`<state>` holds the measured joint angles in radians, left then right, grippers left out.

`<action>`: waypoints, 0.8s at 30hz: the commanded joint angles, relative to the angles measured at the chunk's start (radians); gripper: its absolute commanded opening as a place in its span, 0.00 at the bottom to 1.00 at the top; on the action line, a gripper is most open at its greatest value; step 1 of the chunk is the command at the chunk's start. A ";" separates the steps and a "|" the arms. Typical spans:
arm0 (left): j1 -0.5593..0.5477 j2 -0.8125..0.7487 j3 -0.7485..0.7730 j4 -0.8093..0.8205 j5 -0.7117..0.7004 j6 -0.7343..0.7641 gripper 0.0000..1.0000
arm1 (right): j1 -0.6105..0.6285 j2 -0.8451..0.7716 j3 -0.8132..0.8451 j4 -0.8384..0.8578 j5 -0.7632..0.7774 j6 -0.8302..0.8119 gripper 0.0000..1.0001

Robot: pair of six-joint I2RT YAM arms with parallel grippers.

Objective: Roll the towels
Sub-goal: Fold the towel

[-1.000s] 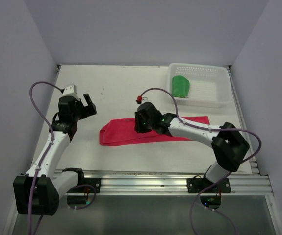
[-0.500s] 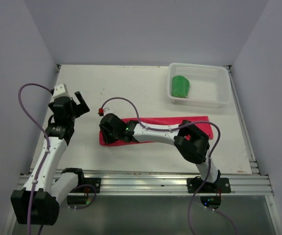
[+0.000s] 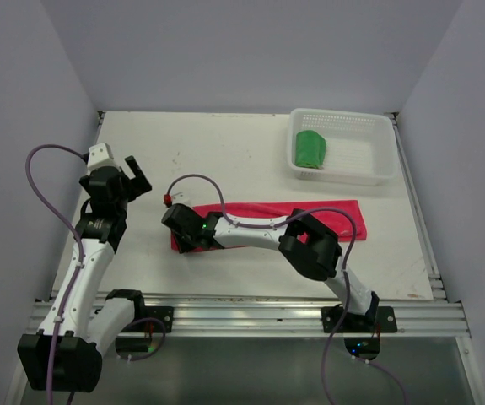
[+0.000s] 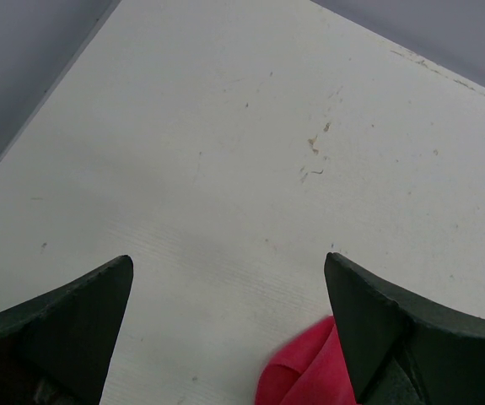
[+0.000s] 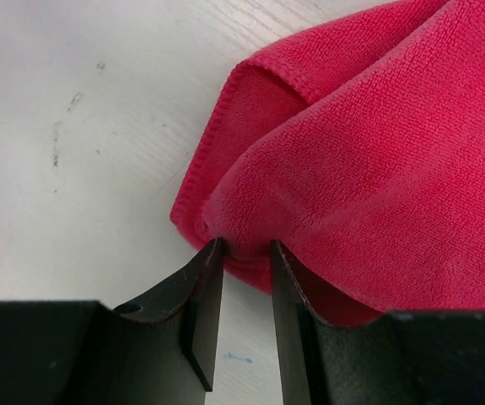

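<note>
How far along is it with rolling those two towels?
About halfway, it seems. The green towel sits in the basket as a compact bundle, apparently rolled. The right hand is about to pinch an end of the pink-red towel, which lies as a long flat strip on the table. Rolling it is left; the left hand hovers open.

From above, the right gripper [image 3: 180, 236] and its arm [image 3: 255, 231] covered the left end and middle of the pink-red towel [image 3: 347, 221]. The left wrist view cut the towel off at the bottom edge, the right wrist view at the right edge.
</note>
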<state>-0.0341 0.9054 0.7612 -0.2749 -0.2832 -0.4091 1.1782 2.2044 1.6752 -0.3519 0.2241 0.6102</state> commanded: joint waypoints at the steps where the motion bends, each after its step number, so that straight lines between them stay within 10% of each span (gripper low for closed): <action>1: -0.009 -0.017 0.024 0.011 -0.001 -0.005 1.00 | 0.006 0.023 0.066 -0.036 0.060 0.010 0.33; 13: -0.016 -0.022 0.015 0.019 0.024 0.001 1.00 | 0.006 -0.035 0.014 -0.032 0.075 0.037 0.00; 24: -0.016 0.015 -0.008 0.069 0.150 0.012 1.00 | -0.109 -0.230 -0.140 0.047 0.015 0.163 0.00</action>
<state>-0.0471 0.9104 0.7547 -0.2600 -0.1852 -0.4084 1.1305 2.0830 1.5681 -0.3603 0.2535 0.7136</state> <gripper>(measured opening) 0.994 0.022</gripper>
